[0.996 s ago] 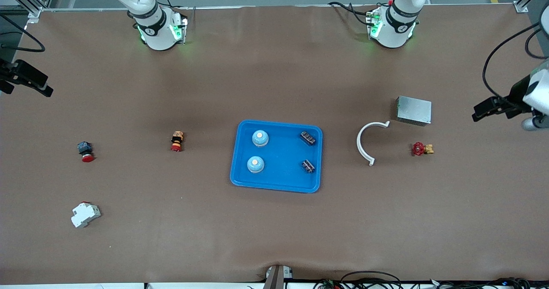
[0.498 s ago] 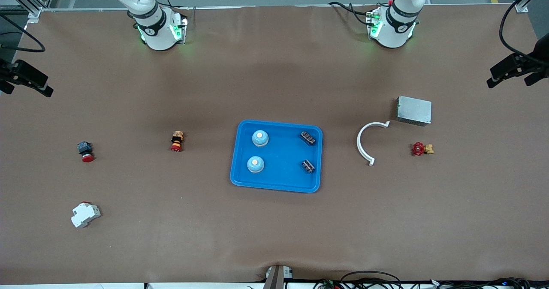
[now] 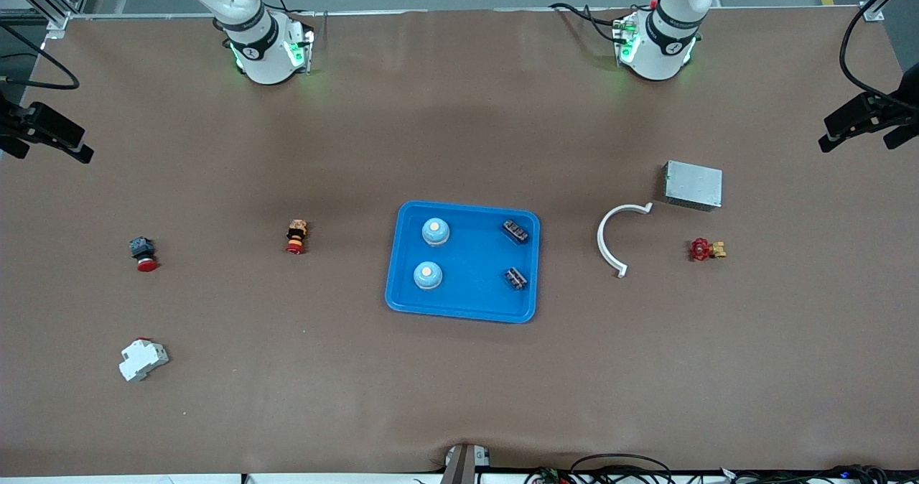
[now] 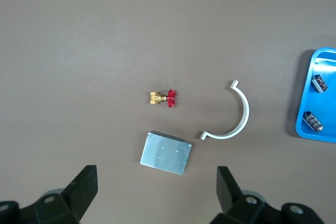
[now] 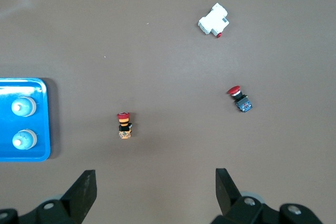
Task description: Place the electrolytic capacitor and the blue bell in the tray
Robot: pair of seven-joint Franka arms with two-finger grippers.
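Both arms are drawn up high and out to the ends of the counter (image 3: 459, 398), wrists pointing straight down.

The left tool (image 4: 156, 195) hangs with its fingers (image 4: 83, 187) spread wide and nothing between them. Closest beneath it lies the grey metal box (image 4: 165, 153), with the white curved clip (image 4: 233, 116) just beside that box and the small brass valve with a red handwheel (image 4: 163, 98) near both. Well apart from this tool, toward the middle of the counter, sits the blue tray (image 4: 304, 103), with two dark electrolytic capacitors (image 4: 315, 120) inside it along the rim that faces this tool.

The right tool (image 5: 155, 192) is likewise spread wide and empty. Nearest under it stands the red-capped button with an orange body (image 5: 124, 125); the red button on a dark block (image 5: 240, 98) is a little farther off, and the white breaker (image 5: 213, 20) farthest. The tray's rim shows off to one side, with two blue bells (image 5: 24, 140) inside it, apart from each other and both upright.
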